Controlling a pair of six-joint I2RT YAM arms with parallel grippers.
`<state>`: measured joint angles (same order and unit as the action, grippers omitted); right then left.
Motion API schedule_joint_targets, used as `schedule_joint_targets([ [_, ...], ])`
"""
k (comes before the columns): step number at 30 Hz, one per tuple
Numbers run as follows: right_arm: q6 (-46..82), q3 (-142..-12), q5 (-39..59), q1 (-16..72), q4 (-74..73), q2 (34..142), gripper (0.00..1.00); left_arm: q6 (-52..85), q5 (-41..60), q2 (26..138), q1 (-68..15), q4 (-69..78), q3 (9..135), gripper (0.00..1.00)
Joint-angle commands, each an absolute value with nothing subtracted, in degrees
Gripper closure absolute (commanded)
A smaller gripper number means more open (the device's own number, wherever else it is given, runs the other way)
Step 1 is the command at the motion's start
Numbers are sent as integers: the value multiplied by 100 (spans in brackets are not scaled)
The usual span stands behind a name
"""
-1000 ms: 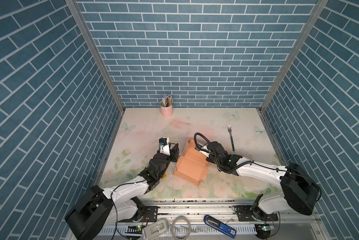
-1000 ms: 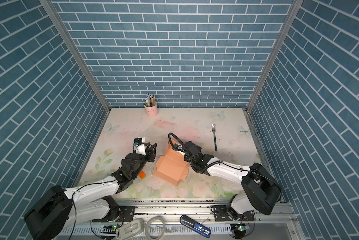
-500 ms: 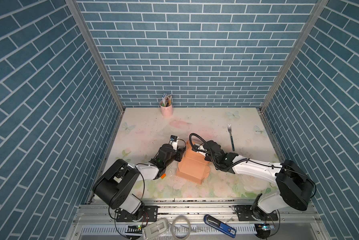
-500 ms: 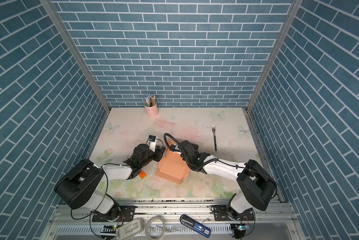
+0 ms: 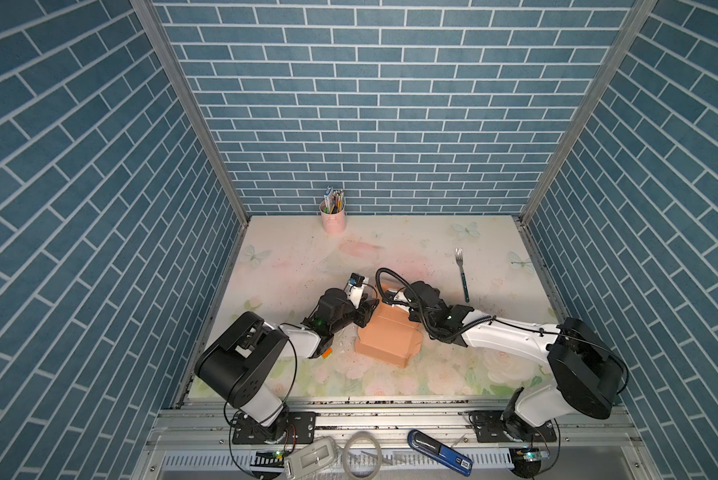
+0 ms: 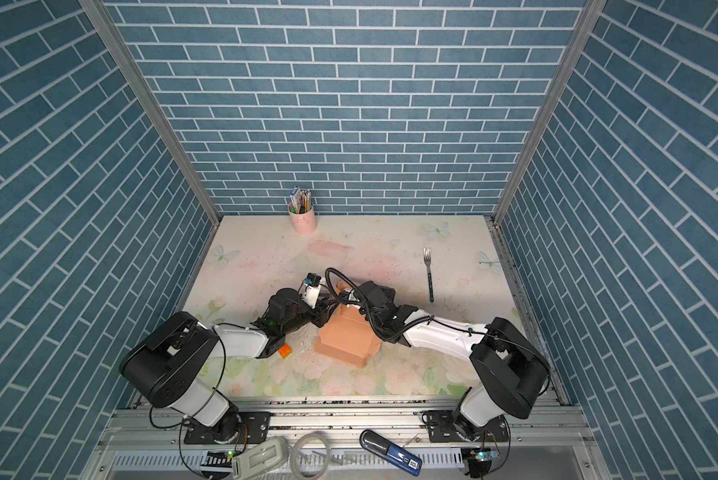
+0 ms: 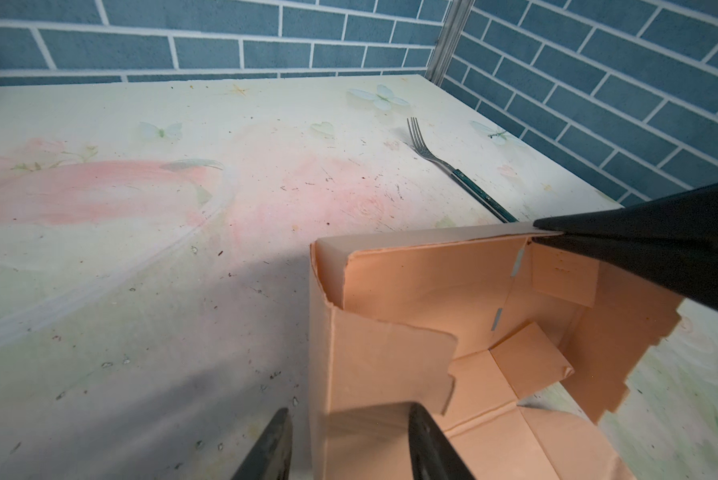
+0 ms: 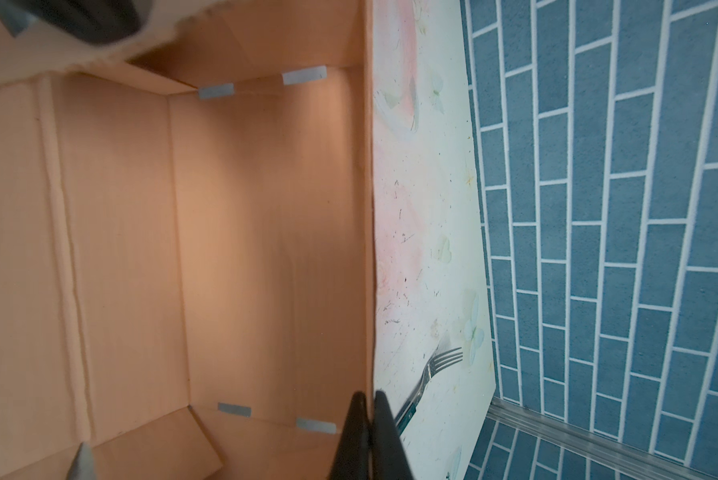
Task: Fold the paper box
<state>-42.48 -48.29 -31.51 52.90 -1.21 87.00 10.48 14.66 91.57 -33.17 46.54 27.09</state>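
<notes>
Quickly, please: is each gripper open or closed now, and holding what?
Left gripper: open, jaws on either side of a paper box wall.
Right gripper: shut on the paper box's upper edge.

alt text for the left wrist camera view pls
A half-folded peach paper box stands open on the floral table, the right end effector shut on the top edge of its far wall. The left end effector is open, straddling the near wall; a fork lies beyond.
</notes>
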Motion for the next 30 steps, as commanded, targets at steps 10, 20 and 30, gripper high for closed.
schedule_joint_targets([
  [10, -4377, -4948, -3211, 5388, -105, 8776, 95, 818, 1459, 9601, -3279, 4860, 3072, 55],
  [20, -4360, -4896, -3168, 5396, -165, 8745, 95, 891, 1291, 9933, -3278, 5049, 3295, 63],
  [30, -4341, -4887, -3190, 5425, -198, 8670, 95, 941, 958, 9942, -3287, 5302, 3187, 77],
])
